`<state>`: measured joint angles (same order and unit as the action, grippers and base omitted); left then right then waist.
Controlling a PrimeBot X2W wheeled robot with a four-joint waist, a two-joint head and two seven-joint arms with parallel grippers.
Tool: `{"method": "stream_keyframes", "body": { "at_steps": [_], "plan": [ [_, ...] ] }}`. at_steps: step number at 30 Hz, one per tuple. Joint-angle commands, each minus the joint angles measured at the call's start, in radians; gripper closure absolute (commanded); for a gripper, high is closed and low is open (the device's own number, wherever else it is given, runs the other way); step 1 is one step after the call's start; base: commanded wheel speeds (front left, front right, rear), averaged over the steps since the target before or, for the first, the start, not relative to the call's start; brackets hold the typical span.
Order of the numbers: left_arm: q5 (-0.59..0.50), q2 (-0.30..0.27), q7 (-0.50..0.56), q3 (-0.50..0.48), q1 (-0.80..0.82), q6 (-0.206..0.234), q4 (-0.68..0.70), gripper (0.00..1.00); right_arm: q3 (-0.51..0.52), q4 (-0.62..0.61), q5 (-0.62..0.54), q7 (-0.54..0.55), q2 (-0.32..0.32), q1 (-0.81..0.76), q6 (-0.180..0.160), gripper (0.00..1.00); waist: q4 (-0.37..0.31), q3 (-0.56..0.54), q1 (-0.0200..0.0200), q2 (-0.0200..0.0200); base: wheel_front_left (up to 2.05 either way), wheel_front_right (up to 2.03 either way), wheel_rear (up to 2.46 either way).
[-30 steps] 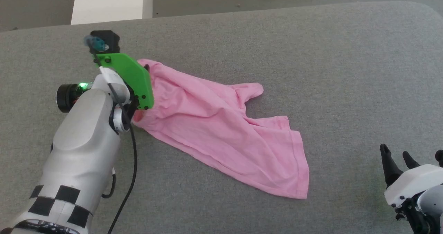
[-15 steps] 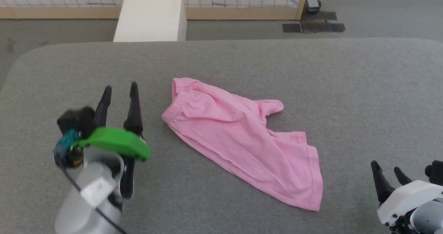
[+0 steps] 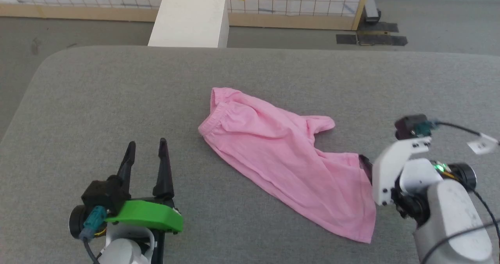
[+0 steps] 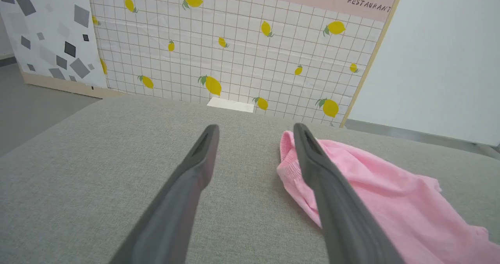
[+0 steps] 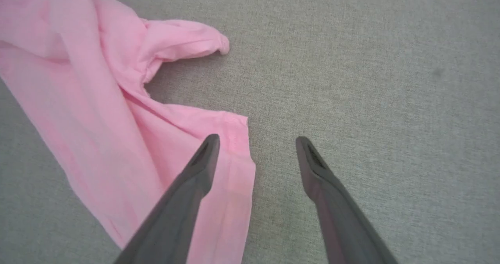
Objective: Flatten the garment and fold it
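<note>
Garment: light pink thin-fabric shorts with a gathered waistband (image 3: 281, 158), lying slantwise and rumpled in the middle of the grey cloth-covered table (image 3: 97, 100).
Lie of it: the waistband (image 3: 213, 115) points to the far left. One leg spreads toward the near right and the other leg (image 3: 322, 123) is bunched into a small roll.
Left gripper (image 3: 147, 143): jaws spread wide and holding nothing. It sits on the near left, clear of the waistband.
Right gripper (image 5: 258, 140): jaws wide apart and empty, straddling the hem edge (image 5: 238, 166) of the spread leg. One finger is over the cloth and the other over bare table. I can't tell whether either touches.
Step, as I read it: flattening, with no fold begun.
Next move: I'd say the right gripper should drop and pinch that hem, then draw it outward. The left may need to pin the waistband so the thin cloth doesn't just slide.
</note>
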<state>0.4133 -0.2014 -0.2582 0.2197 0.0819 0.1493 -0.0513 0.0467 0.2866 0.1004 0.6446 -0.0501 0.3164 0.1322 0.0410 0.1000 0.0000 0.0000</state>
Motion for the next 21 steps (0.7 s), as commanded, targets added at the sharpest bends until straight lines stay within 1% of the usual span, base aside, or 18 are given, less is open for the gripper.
{"method": "stream_keyframes", "body": {
  "at_steps": [1,4,9,10,11,13,15,18,21],
  "plan": [
    [-0.041,-0.013,-0.003,0.016,0.035,-0.007,-0.003,0.00,-0.021,0.083,-0.074,0.050,-0.001,0.093,-0.002,0.00,0.040,0.053,0.0000,0.0000,0.00,0.00,0.00],
    [-0.061,-0.008,-0.003,0.025,0.067,-0.012,-0.011,0.00,-0.042,0.159,-0.117,0.084,-0.007,0.142,-0.002,0.00,0.066,0.086,0.0000,0.0000,0.00,0.00,0.00],
    [-0.082,0.008,-0.003,0.027,0.097,-0.020,-0.020,0.00,-0.092,0.237,-0.119,0.127,-0.022,0.170,-0.002,0.00,0.091,0.123,0.0000,0.0000,0.00,0.00,0.00],
    [-0.084,0.012,-0.004,0.026,0.100,-0.021,-0.022,0.00,-0.101,0.247,-0.113,0.137,-0.030,0.174,-0.002,0.57,0.095,0.127,0.0000,0.0000,0.00,0.00,0.00],
    [-0.086,0.015,-0.004,0.025,0.102,-0.023,-0.025,0.00,-0.106,0.251,-0.106,0.143,-0.038,0.179,-0.002,1.00,0.099,0.130,0.0000,0.0000,0.00,0.00,0.00],
    [-0.091,0.022,-0.004,0.024,0.107,-0.028,-0.030,0.00,-0.120,0.255,-0.095,0.163,-0.068,0.192,-0.002,1.00,0.106,0.135,0.0000,0.0000,0.00,0.00,0.00],
    [-0.094,0.029,-0.004,0.021,0.111,-0.033,-0.031,0.00,-0.107,0.252,-0.083,0.175,-0.100,0.219,-0.002,1.00,0.113,0.144,0.0000,0.0000,0.00,0.00,0.00],
    [-0.096,0.042,-0.004,0.021,0.123,-0.044,-0.037,0.00,-0.061,0.249,-0.089,0.175,-0.154,0.281,-0.002,1.00,0.134,0.162,0.0000,0.0000,0.00,0.00,0.00],
    [-0.098,0.053,-0.004,0.022,0.141,-0.057,-0.040,0.00,-0.012,0.243,-0.109,0.158,-0.185,0.353,-0.002,1.00,0.156,0.183,0.0000,0.0000,0.00,0.00,0.00]
  ]
}}
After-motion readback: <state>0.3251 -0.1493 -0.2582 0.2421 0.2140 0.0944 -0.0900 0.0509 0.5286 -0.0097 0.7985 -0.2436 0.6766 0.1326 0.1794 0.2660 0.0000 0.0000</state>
